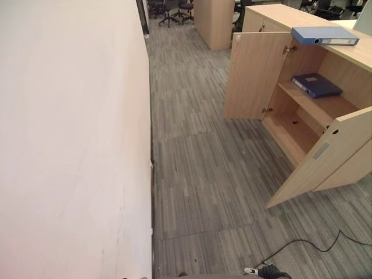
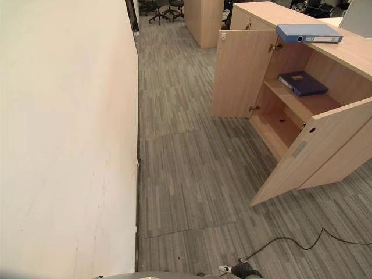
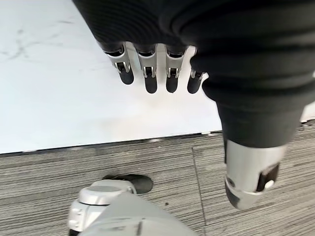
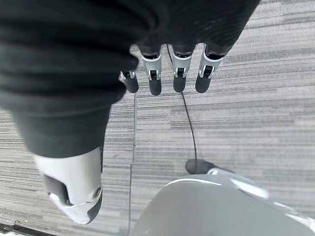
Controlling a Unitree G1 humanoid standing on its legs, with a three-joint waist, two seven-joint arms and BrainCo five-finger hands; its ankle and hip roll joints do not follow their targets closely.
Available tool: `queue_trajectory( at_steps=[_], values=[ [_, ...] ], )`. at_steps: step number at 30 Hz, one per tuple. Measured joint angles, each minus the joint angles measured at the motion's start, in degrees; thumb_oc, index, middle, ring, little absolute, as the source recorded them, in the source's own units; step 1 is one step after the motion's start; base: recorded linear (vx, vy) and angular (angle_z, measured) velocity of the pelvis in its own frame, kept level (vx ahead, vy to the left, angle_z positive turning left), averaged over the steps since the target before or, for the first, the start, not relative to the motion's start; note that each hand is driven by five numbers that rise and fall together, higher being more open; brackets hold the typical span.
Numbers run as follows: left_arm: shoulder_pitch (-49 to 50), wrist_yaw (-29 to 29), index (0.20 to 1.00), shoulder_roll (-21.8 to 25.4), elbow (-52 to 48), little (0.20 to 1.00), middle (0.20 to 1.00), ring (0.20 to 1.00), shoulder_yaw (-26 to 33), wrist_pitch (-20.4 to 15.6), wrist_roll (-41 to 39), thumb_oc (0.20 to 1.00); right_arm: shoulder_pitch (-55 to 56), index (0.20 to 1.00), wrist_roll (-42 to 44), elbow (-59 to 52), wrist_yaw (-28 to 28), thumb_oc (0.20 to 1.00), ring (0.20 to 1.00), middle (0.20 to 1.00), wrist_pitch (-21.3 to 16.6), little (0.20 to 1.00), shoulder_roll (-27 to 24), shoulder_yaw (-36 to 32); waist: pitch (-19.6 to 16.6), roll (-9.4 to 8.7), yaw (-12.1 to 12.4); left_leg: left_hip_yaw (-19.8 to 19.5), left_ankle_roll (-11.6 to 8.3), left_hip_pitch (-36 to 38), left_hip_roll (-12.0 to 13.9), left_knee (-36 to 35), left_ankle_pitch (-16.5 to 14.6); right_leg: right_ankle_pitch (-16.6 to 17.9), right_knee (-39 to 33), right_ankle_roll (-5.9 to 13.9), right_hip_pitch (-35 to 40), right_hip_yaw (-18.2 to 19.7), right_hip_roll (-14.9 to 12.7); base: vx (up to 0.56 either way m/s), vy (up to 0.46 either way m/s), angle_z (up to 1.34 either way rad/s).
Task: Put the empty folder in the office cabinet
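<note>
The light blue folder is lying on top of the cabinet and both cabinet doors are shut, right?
Not quite. The light blue folder does lie on top of the cabinet, but both cabinet doors stand open, as the left eye view shows.

Light blue folder flat on top of wooden office cabinet, spine outward, above open compartment. Cabinet doors both swung open. Dark blue folder flat on cabinet's upper shelf.
</note>
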Motion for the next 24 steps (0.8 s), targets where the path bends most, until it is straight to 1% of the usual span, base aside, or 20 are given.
queue_trajectory(
  at_steps=[2, 6, 8, 11, 24],
  values=[
    [-0.08, -0.01, 1.0, -0.04, 0.04, 1.0, 1.0, 1.0, 0.0, 0.02, 0.0, 1.0, -0.01, 1.0, 0.0, 0.02, 0.04, 1.0, 1.0, 1.0, -0.04, 1.0, 0.01, 0.01, 0.1, -0.02, 0.0, 0.0, -0.01, 0.92, -0.01, -0.58, 0.0, 0.85, -1.95, 0.08, 1.53, 0.05, 0.05, 0.0, 0.0, 0.0],
    [0.11, 0.22, 1.0, 0.02, 0.05, 1.0, 1.0, 1.0, 0.0, 0.03, 0.02, 1.0, 0.03, 1.0, 0.01, 0.03, 0.04, 1.0, 1.0, 1.0, -0.05, 1.0, 0.06, 0.02, 0.21, -0.51, 0.12, 0.03, -0.02, 1.34, -0.07, -1.11, -0.01, 1.66, -3.61, 0.22, 2.46, 0.13, 0.03, 0.0, 0.0, 0.0],
    [0.2, 1.23, 1.0, 0.08, 0.03, 1.0, 1.0, 1.0, -0.01, 0.03, 0.14, 1.0, 0.02, 1.0, 0.01, 0.02, 0.02, 1.0, 1.0, 1.0, -0.07, 1.0, 0.1, 0.01, 0.58, -1.25, 0.16, 0.01, -0.03, 1.71, -0.08, -1.5, 0.01, 1.84, -3.98, 0.32, 2.82, 0.14, 0.04, 0.0, 0.0, 0.0],
    [0.19, 1.33, 1.0, 0.12, 0.03, 1.0, 1.0, 1.0, 0.0, 0.02, 0.15, 1.0, 0.03, 1.0, 0.03, 0.05, 0.0, 1.0, 1.0, 1.0, -0.07, 1.0, 0.11, 0.0, 0.49, -1.72, 0.15, 0.02, -0.03, 1.75, -0.09, -1.6, 0.01, 1.84, -3.98, 0.32, 2.82, 0.14, 0.01, 0.0, 0.0, 0.0],
    [0.12, 0.2, 1.0, 0.32, -0.04, 1.0, 1.0, 1.0, -0.13, -0.02, 0.41, 1.0, 0.04, 1.0, 2.23, 0.61, 1.64, 1.0, 1.0, 1.0, -0.09, 1.0, 0.24, 0.01, 0.46, -1.75, 0.11, 0.02, -0.02, 1.88, -0.13, -1.63, 0.01, 1.85, -3.98, 0.33, 2.93, 0.15, -0.01, 0.0, 0.0, 0.0]
  ],
)
